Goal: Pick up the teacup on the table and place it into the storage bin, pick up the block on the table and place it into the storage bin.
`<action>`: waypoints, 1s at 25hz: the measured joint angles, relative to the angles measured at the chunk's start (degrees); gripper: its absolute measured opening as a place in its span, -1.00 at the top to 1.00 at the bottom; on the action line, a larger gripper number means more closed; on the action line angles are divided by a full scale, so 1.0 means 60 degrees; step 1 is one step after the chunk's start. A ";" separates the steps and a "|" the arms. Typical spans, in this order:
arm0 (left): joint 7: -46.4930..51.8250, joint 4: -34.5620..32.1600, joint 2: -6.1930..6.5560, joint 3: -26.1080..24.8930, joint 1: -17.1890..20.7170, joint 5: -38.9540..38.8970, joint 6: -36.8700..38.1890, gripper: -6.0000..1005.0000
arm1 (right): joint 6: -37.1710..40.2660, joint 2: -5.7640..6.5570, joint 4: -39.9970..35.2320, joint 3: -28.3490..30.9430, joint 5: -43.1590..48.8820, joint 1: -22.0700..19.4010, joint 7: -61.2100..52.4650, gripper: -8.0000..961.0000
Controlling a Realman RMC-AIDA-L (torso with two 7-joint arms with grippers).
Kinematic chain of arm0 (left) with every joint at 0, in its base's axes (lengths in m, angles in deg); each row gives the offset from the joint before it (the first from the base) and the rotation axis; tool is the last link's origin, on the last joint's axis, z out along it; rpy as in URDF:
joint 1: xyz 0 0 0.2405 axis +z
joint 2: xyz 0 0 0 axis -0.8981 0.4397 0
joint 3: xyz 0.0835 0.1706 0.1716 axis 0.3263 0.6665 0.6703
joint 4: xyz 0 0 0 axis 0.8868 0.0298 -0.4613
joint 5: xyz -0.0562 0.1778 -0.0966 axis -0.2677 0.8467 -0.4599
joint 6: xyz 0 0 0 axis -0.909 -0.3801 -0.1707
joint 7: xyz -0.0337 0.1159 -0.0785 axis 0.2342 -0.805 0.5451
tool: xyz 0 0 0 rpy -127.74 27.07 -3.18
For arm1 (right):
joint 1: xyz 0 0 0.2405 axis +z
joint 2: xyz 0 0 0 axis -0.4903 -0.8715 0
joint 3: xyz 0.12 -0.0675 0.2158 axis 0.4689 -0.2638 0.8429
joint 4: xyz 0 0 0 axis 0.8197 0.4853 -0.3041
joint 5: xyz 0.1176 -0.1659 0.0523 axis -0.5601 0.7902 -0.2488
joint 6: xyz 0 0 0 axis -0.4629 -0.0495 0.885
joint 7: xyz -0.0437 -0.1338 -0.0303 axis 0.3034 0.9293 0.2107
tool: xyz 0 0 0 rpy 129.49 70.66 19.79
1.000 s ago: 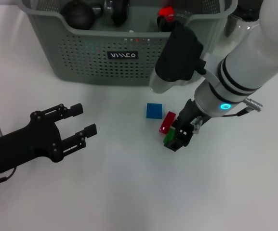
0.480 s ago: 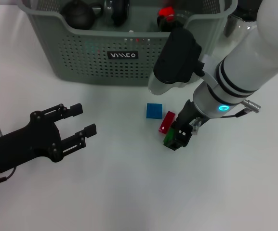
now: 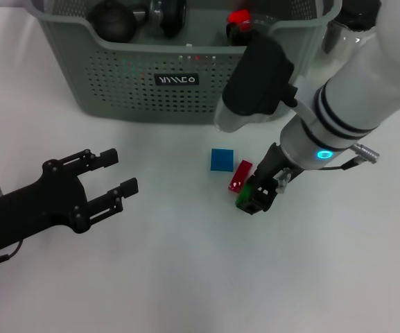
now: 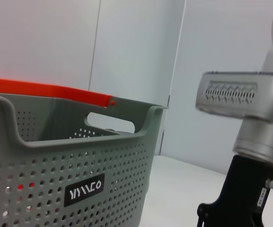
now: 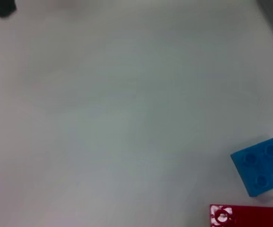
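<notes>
The right gripper (image 3: 256,196) sits low on the white bench (image 3: 186,277) right of centre in the head view, clenched around a green block (image 3: 245,199). Touching that block's upper left side lies a red block (image 3: 240,176), and just beside the red one, toward the upper left, a blue block (image 3: 221,159) rests flat. Across the top of the frame stands the storage bin (image 3: 151,83), with dark round things and something red inside; whether one is the teacup I cannot tell. At lower left the left gripper (image 3: 113,179) hovers with its fingers spread, holding nothing, well apart from the blocks.
</notes>
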 joint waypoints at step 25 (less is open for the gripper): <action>-0.0004 -0.0001 0.0032 -0.0135 -0.0010 -0.0001 -0.0045 -0.26 | 0.1948 0.0036 -0.5069 0.7220 -0.3402 -0.0641 0.1560 0.09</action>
